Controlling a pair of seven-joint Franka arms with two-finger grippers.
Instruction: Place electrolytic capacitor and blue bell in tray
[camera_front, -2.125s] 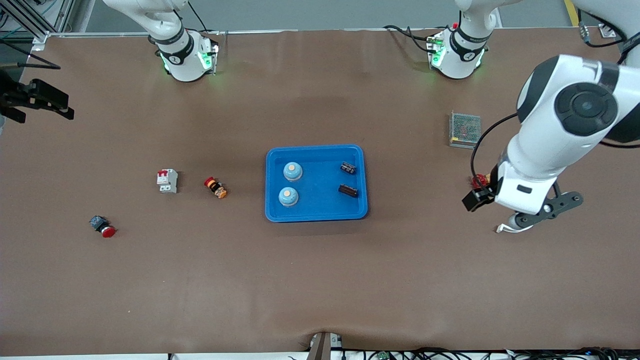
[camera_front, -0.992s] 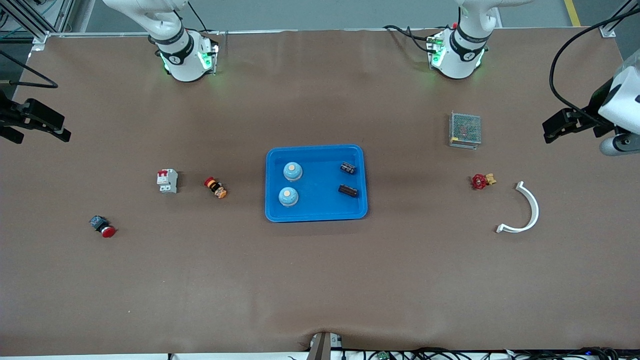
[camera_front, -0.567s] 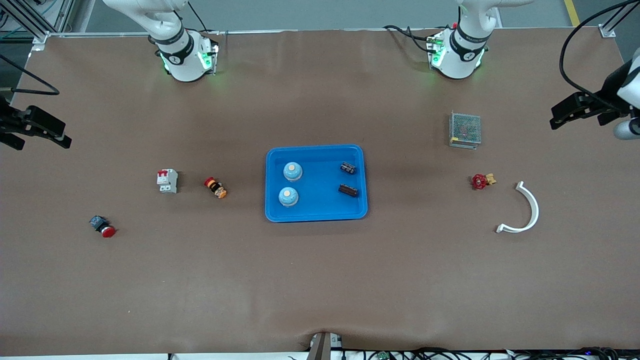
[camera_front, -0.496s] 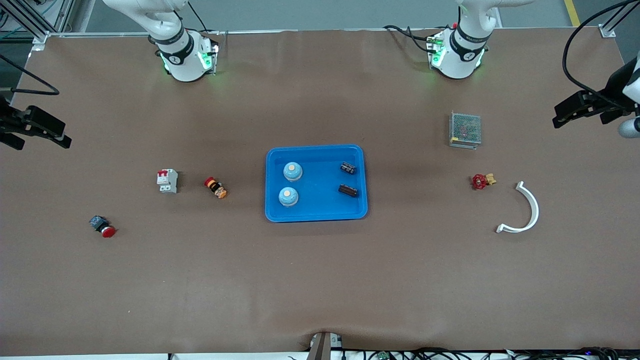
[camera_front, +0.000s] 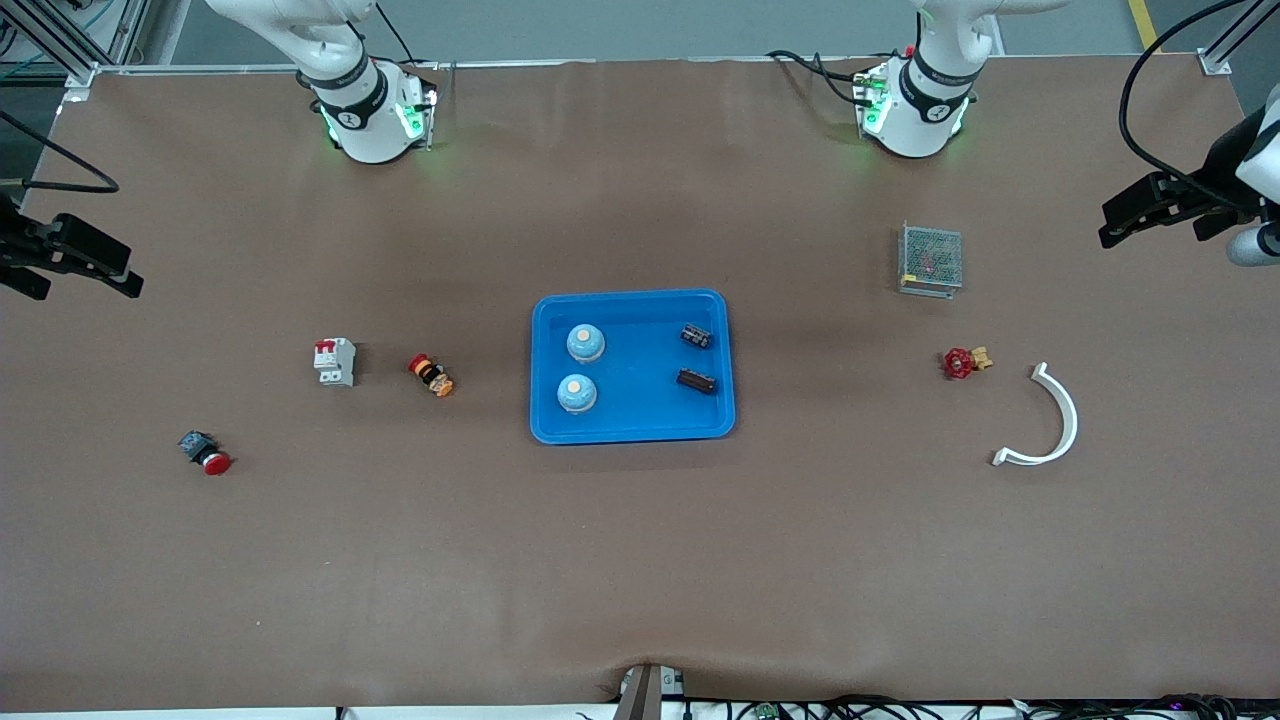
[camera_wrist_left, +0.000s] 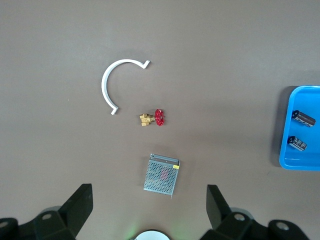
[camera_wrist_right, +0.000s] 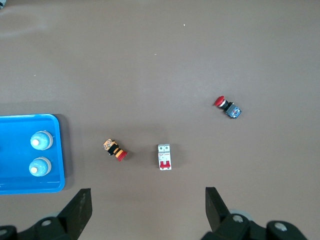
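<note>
The right gripper (camera_front: 75, 262) hangs high over the right arm's end of the table, its fingers (camera_wrist_right: 80, 212) spread wide with nothing in them. Moving along the table, there is a red push button (camera_front: 206, 455), then a small white switch (camera_front: 335, 361), then a little orange and red button (camera_front: 431, 375). In the middle sits the blue tray (camera_front: 632, 430). Inside it are two blue bells (camera_front: 585, 343), one nearer the front camera than the other, and two dark capacitors (camera_front: 697, 380) on the side toward the left arm. Next come a metal mesh box (camera_front: 930, 260), a small red valve (camera_front: 964, 361) and a white curved clip (camera_front: 1050, 420). The left gripper (camera_front: 1150, 208) hangs high over the left arm's end of the table, its fingers (camera_wrist_left: 80, 205) wide apart and empty too. It looks like the job is done, since the bells and capacitors all lie in the tray. Both grippers are well apart from the tray and touch nothing. I think the next move only needs the arms to wait out of the way.
</note>
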